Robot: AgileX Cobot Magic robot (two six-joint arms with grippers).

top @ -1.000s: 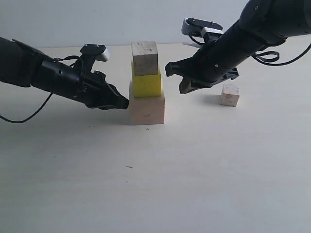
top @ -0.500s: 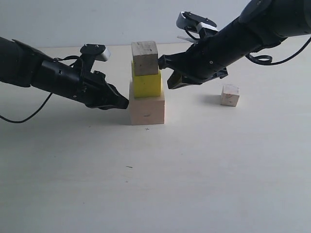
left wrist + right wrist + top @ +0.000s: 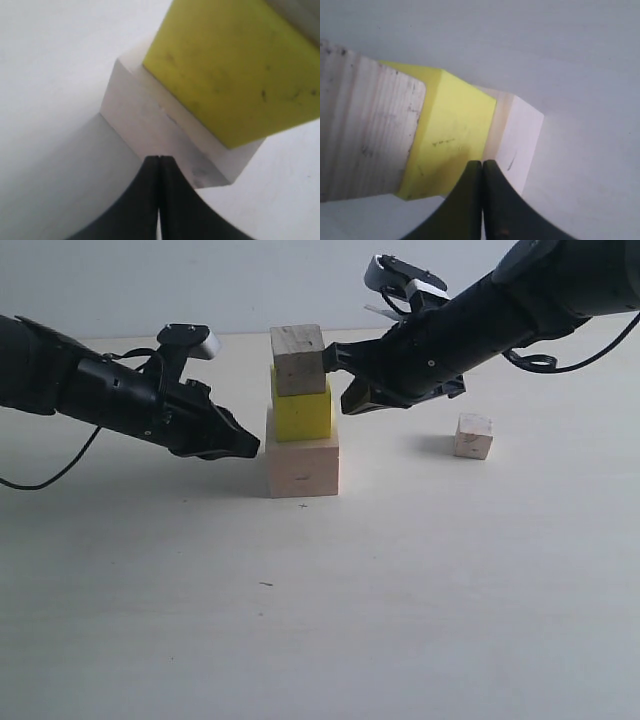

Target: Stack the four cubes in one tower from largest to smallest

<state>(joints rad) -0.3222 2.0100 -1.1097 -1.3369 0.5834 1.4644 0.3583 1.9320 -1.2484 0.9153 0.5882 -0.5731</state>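
Currently nudging rather than grasping, by the look of it. Holding both fingers of the left gripper [image 3: 250, 445] pressed together into a single point, gripping nothing, and setting that point low, just beside the left face of the largest cube [image 3: 302, 468]; not showing plainly whether touching or barely apart. Probably bracing the base against a push from the other side, guarding the whole tower [image 3: 300, 410] from sliding across the table [image 3: 420, 580].

Reaching in from the right with the right gripper [image 3: 482, 165], likewise closed tight and empty, and aiming its tip at the upper part of the yellow cube [image 3: 303, 412], close to the seam with the cube above. Seemingly squaring up that yellow tier, which is looking a little twisted on the wood beneath in the left wrist view.

Carrying the knotty cube [image 3: 299, 360] as third tier, resting flat on the yellow and tipping to neither side. Waiting on the table, well apart to the right and untouched: the tiniest cube [image 3: 473, 436], not yet stacked.

Presumably straightening the tiers first, avoiding a poor seat for the last and smallest piece. Risking, with too firm a shove, toppling the upper two cubes off the base.
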